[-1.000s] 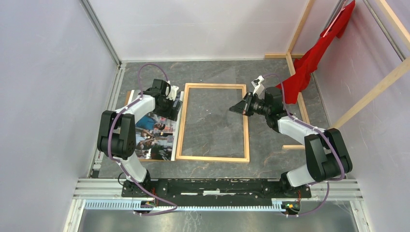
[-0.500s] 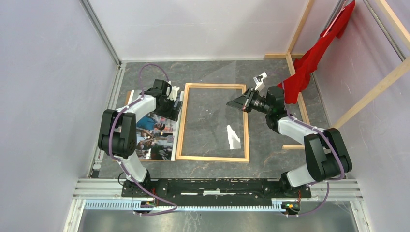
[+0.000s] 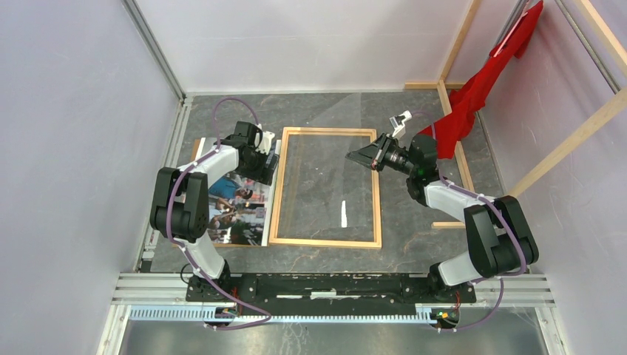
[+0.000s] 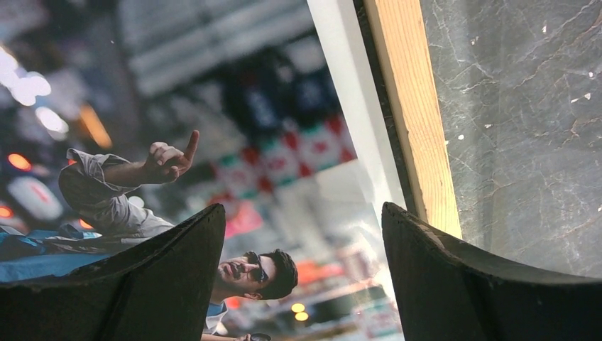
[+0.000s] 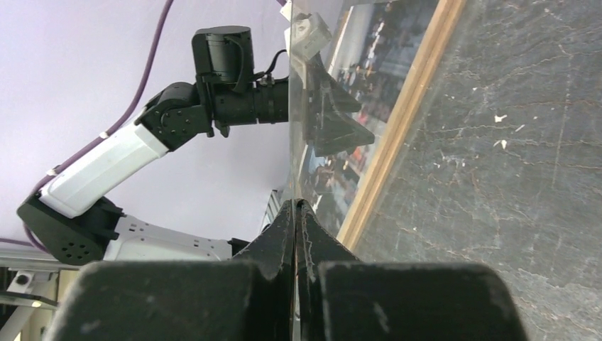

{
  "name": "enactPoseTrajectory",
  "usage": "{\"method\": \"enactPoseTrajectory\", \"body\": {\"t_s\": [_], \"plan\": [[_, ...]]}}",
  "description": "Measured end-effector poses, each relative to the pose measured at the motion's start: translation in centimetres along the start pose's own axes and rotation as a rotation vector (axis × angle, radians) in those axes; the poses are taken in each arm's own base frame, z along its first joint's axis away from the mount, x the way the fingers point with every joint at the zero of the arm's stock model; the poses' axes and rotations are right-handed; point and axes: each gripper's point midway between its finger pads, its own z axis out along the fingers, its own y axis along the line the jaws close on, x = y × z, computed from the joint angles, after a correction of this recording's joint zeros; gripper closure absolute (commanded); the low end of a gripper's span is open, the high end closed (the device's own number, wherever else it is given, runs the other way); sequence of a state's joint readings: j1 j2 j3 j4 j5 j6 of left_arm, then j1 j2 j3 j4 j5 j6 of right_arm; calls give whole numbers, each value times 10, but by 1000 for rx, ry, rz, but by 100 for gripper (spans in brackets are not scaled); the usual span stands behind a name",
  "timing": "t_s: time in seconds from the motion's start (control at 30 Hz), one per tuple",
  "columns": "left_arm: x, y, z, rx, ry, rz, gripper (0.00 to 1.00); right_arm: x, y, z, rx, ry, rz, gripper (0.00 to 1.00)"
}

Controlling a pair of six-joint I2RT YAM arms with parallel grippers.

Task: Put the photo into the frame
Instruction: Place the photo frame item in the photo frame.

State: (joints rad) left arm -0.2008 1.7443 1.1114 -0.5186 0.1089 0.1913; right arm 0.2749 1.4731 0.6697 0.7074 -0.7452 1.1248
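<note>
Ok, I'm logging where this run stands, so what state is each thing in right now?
photo: flat, face up, beside the frame, not in it.
frame: lying flat, pane tilted up off it.
clear pane: tilted up, gripped at one edge.
left gripper: open, over the photo's edge next to the frame.
right gripper: shut on the clear pane.
red cloth: hanging on the wooden rack.

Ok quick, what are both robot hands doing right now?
Left gripper: open, above the photo.
Right gripper: shut on the clear sheet.
</note>
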Motion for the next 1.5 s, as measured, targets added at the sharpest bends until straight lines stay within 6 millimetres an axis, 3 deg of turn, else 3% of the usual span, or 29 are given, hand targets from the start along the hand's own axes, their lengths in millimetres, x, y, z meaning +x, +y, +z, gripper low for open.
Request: {"method": "enactPoseTrajectory", "body": {"t_s": [0.47,0.87,0.97,1.07,1.33,1.5], "plan": [[-3,0,-1,30,-16,-16,24,-2,20,4,-78,-2,57,100],[-7,28,-6,3,-44,-86,25,-5,57,13,-184,10,69,100],[-8,29,-6,-1,-50,-87,25,-5,58,13,-188,10,69,100],[-9,29,-6,-2,-54,-91,25,-3,45,17,-170,14,72,100],[-9,30,-6,-3,-53,-91,25,10,-31,15,11,36,94,100],[-9,30,-6,-3,-53,-91,25,9,-52,9,77,40,66,100]]}}
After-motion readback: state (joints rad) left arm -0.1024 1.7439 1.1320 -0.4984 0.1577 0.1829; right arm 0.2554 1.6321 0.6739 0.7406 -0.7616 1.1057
